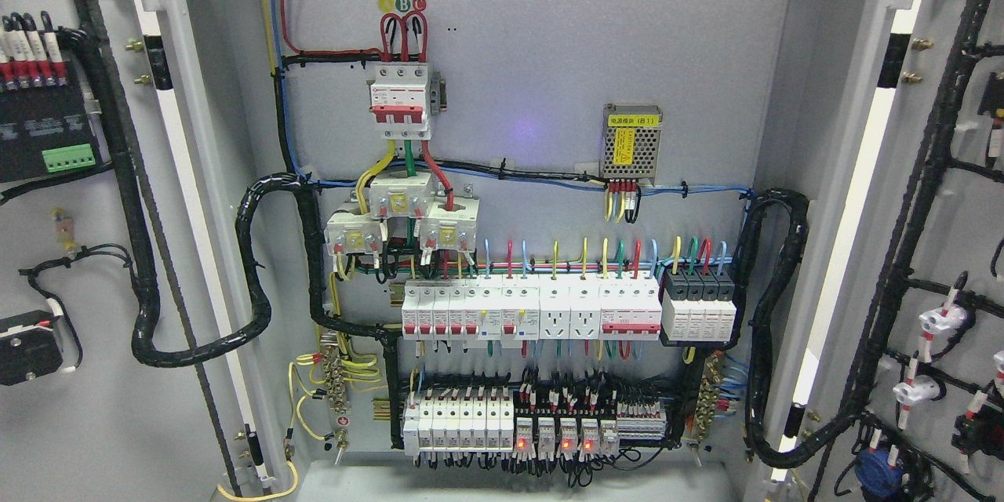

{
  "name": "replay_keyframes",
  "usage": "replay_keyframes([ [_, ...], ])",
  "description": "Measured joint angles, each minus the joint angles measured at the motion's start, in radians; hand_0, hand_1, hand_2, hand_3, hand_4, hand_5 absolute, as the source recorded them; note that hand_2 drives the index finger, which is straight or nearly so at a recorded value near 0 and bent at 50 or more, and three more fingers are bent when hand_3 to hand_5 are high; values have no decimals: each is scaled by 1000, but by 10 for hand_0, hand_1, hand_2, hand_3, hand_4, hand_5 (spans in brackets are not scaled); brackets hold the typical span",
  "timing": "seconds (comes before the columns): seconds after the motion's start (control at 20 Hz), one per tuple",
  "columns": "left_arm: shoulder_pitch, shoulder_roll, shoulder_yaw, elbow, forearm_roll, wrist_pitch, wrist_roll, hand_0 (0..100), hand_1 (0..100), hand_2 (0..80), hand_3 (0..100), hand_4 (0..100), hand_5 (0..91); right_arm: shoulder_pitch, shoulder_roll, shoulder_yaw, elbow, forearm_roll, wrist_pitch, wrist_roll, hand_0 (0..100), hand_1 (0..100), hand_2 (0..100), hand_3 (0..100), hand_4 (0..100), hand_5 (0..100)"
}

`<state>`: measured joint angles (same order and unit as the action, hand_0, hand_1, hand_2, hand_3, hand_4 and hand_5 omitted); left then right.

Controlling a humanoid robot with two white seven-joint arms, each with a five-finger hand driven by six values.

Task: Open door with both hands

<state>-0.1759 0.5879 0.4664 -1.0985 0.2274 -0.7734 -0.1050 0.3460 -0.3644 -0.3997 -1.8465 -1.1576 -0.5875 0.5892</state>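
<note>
Left door [94, 251] swung wide at left, right door [925, 251] wide at right | cabinet interior [533, 133] fully exposed | neither hand in my view, grip unknown | opening looks finished; next I'd just confirm.

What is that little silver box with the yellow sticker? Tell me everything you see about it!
The small silver metal box with a perforated mesh cover is fixed upright on the grey back panel of the open cabinet, right of the middle. A yellow label sits on its front, and a yellow strip with print runs along its top. Red, yellow and black wires leave its bottom edge and join the blue wire bundle running sideways beneath it.
</note>
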Motion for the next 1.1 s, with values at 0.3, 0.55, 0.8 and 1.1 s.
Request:
replay_keyframes([
  [0.3, -16, 28, -64, 41, 68, 0, 11, 0, 0, 0, 0, 0, 0, 3, 1, -13, 13, -6, 0, -26, 0, 0, 0, 0, 0, 0],
  [0.55, 56, 36, -142, -55, 117, 0, 17, 0, 0, 0, 0, 0, 0, 9, 1, -14, 18, -8, 0, -30, 0, 0, 0, 0, 0, 0],
  [0.8, 177, 23, -218, -230, 122, 0, 12, 0, 0, 0, 0, 0, 0, 20, 1, -2, 10, -9, -2, -30, 0, 0, 0, 0, 0, 0],
  [1.1, 293, -55, -344, -427, -43, 0, 4, 0, 0, 0, 0, 0, 0, 68, -3, 55, -31, -1, -5, -19, 0, 0, 0, 0, 0, 0],
])
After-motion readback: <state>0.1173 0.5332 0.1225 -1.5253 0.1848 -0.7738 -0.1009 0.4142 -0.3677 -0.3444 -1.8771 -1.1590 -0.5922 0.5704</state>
